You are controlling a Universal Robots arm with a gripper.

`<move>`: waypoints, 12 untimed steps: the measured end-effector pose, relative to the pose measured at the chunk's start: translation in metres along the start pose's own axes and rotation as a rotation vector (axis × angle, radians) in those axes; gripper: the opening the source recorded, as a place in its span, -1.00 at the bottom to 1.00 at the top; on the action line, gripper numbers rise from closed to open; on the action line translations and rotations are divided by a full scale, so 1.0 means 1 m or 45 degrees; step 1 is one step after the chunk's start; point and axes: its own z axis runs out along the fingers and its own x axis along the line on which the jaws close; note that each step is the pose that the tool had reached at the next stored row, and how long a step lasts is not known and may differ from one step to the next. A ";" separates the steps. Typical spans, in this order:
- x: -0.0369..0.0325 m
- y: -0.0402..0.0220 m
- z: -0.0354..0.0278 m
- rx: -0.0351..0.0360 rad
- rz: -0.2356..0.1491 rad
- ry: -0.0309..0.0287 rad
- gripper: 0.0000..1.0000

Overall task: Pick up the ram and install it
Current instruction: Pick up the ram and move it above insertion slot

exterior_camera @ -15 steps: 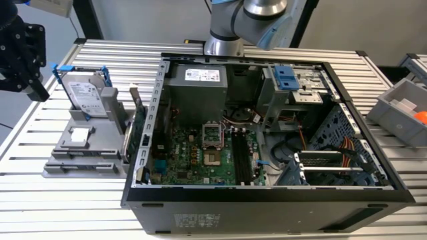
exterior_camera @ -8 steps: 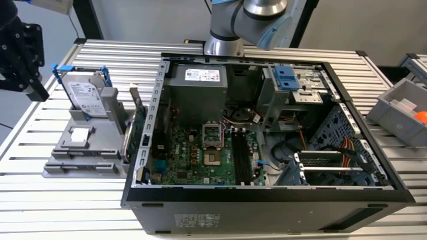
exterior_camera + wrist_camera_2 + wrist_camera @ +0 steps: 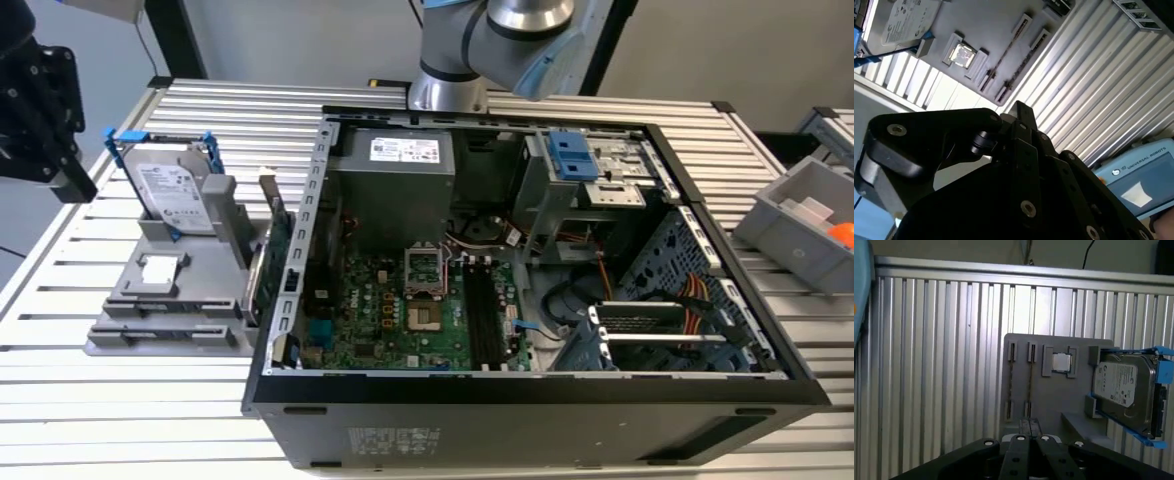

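Gripper (image 3: 1029, 424) closed, fingers together, high in the air, off to the side of the grey holder (image 3: 1054, 400).
In the first wrist view the ram (image 3: 1031, 382) stands on edge in the grey holder, opposite the hard drive (image 3: 1124, 390); the exterior view adds the open computer case (image 3: 534, 385) beside it on the slatted table (image 3: 134, 420).

Ram (image 3: 1031, 382): thin, narrow, dark stick. It stands on its long edge in a slot of the grey holder (image 3: 1054, 400), each end caught in a small bracket. In the second wrist view the ram (image 3: 1004, 51) shows edge-on, straight and level in its slot. A like dark strip lies parallel just beside it. The holder (image 3: 134, 335) sits at the exterior view's left, beside the open case (image 3: 534, 385).
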 end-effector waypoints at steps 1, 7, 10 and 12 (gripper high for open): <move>0.0000 0.0000 0.0000 -0.0005 -0.014 0.0001 -1.00; 0.0000 0.0000 0.0001 -0.0024 -0.073 0.0005 -1.00; 0.0000 0.0000 0.0003 -0.0026 -0.074 0.0005 -1.00; 0.0000 0.0000 0.0004 -0.0026 -0.069 0.0006 -1.00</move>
